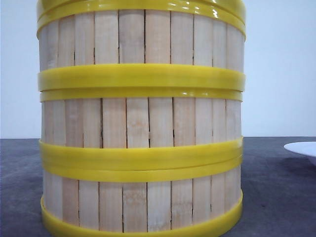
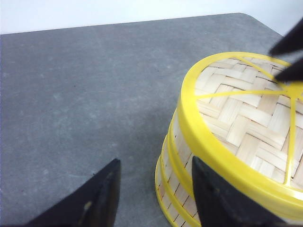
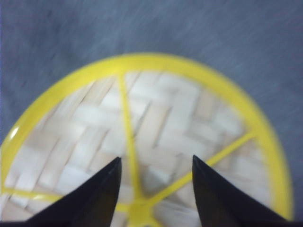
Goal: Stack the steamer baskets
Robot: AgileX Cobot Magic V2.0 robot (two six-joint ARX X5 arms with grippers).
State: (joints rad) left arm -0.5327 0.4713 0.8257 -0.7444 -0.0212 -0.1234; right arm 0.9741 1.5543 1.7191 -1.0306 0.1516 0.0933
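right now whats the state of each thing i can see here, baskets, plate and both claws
steamer baskets: stacked three high, aligned, upright on the table
top basket: woven face with yellow spokes showing, nothing on it
plate: flat on the table, apart from the stack
left claw: open, beside the stack, holding nothing
right claw: open above the top basket, holding nothing

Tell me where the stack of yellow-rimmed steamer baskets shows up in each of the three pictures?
Front view: the stack of steamer baskets fills the centre, very close.
Left wrist view: at the right edge, seen from above.
Right wrist view: its woven top fills most of the picture, blurred.
Shared landmark: the glossy yellow rim.
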